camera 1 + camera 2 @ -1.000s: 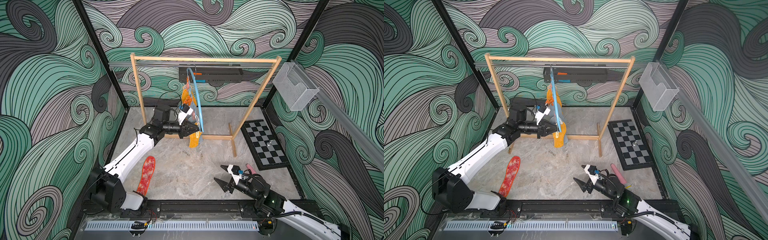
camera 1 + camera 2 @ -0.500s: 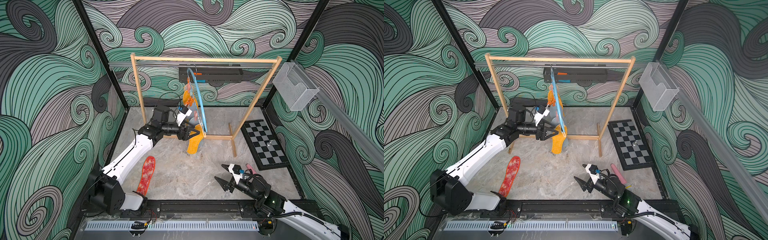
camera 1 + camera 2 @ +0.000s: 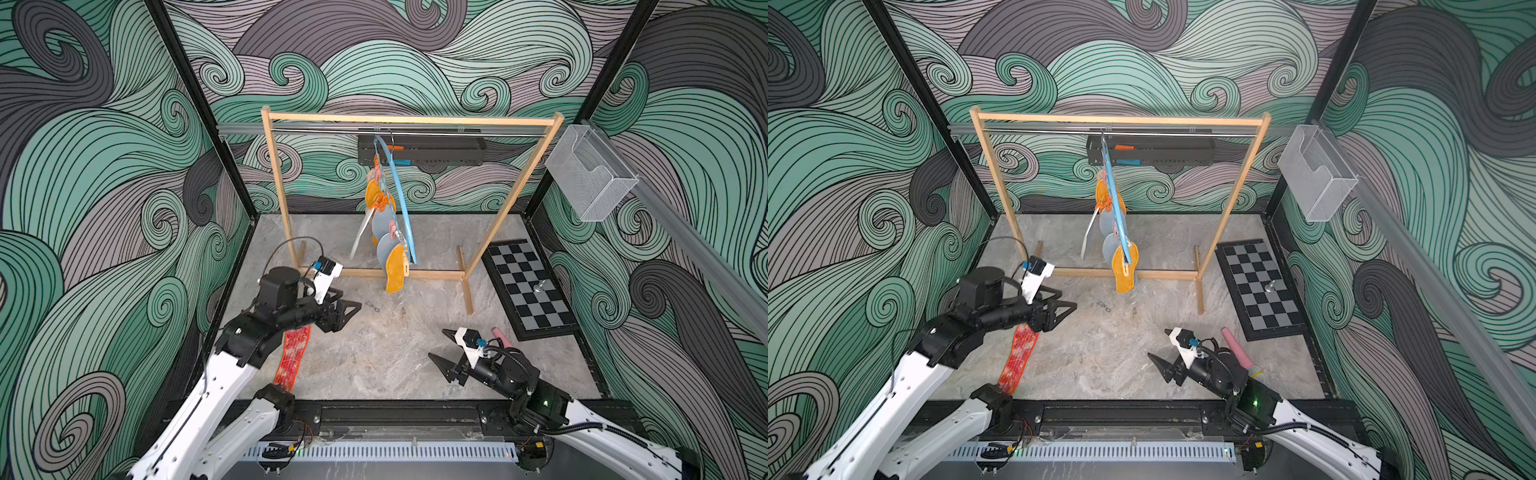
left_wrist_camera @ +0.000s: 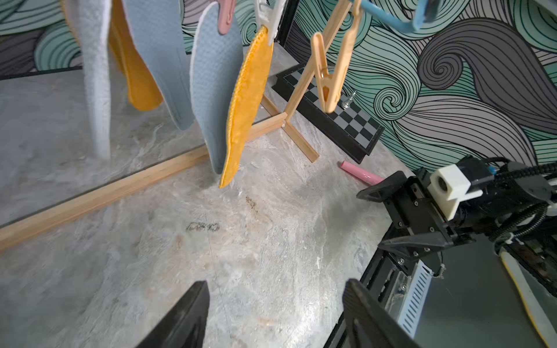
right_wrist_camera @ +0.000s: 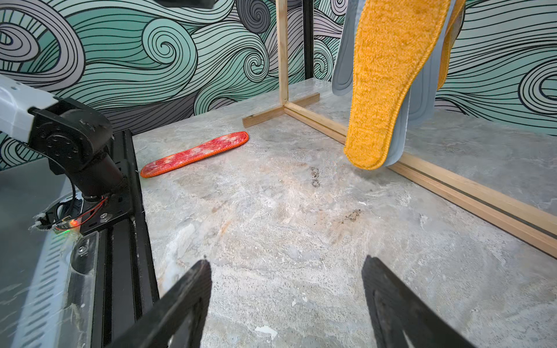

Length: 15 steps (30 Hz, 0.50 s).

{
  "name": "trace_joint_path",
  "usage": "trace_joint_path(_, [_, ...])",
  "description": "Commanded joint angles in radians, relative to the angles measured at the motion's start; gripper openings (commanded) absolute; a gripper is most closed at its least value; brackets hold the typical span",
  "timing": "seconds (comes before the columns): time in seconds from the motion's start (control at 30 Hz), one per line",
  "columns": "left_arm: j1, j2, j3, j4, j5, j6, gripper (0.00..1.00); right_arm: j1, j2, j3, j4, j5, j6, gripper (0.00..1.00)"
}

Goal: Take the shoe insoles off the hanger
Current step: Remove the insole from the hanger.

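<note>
Left gripper [image 3: 348,309] and right gripper [image 3: 439,345] stand open (nothing held); pulling the orange insole [image 3: 395,272] hard could swing the hanger [image 3: 401,196] off its rod [image 3: 457,131].

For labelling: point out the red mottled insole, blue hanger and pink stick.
red mottled insole [image 5: 195,155], right wrist view, middle of its upper face.
blue hanger [image 3: 401,199], in a top view, midway along its arched arm.
pink stick [image 4: 359,173], left wrist view, middle of its shaft.
</note>
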Motion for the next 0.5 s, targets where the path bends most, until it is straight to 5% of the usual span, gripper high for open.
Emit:
trace_joint_path(0.0, [0.001,-0.163,-0.034,-0.115,-0.143,-0.038,0.72,-0.002,0.018,-0.02,0.039,0.013,-0.004,0.79])
trace_joint_path(0.27, [-0.001,-0.459,-0.126,-0.083,-0.175,-0.06,0.75,-0.003,0.034,-0.021,0.052,0.003,-0.004,0.79])
trace_joint_path(0.47, [0.0,-0.495,-0.116,-0.114,-0.204,-0.068,0.8,-0.002,0.068,-0.024,0.086,-0.094,-0.035,0.84])
